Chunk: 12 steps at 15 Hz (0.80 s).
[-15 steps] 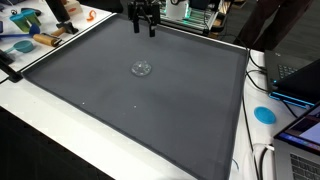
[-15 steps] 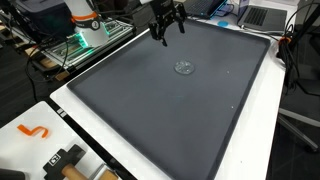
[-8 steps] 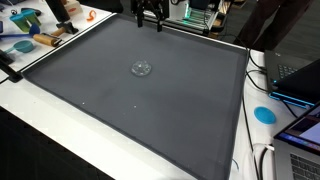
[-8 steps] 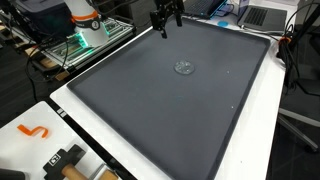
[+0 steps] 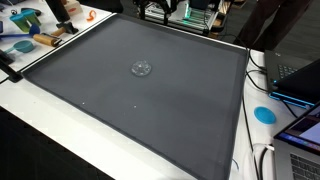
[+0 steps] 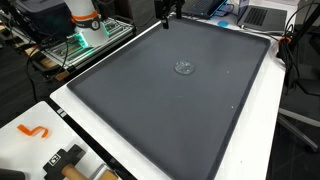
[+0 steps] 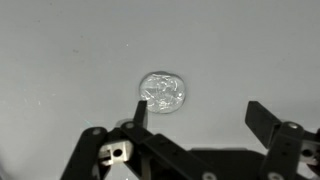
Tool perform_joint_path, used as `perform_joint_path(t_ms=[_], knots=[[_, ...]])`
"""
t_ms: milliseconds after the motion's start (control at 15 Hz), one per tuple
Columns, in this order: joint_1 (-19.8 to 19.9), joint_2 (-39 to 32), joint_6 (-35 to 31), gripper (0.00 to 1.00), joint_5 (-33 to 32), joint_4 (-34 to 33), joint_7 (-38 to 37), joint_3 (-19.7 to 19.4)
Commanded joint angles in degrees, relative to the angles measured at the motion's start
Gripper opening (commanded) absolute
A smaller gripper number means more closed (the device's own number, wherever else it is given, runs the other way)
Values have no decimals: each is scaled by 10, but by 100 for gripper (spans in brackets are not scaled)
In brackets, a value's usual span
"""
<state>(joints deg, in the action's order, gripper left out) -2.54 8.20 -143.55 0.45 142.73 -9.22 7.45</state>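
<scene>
A small clear, crinkled round object lies alone on the dark grey mat. It also shows in an exterior view and in the wrist view. My gripper is open and empty, high above the mat, with the clear object below and just beyond its left finger. In both exterior views only the fingertips show at the top edge, over the mat's far side.
The mat lies on a white table. Tools and an orange piece sit at one corner. A blue disc and laptops stand beside the mat. The robot base is at the back.
My gripper has risen steadily away from the mat, almost leaving both exterior views at the top. The clear object has not moved.
</scene>
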Motion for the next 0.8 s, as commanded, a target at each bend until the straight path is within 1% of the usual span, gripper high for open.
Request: perform_joint_path(t_ms=[0,133,467,600,667,733], knots=[[-4,-5,44,100,-47,-26,-24,4],[-7,-11,57,100,-47,-40,-13,1],[-9,-23,80,100,-49,-64,-14,-1],[-9,-27,84,100,-48,-69,-12,-1],[-10,-18,68,100,-38,-59,-8,-3],[-11,-20,69,100,-38,-61,-8,-4]])
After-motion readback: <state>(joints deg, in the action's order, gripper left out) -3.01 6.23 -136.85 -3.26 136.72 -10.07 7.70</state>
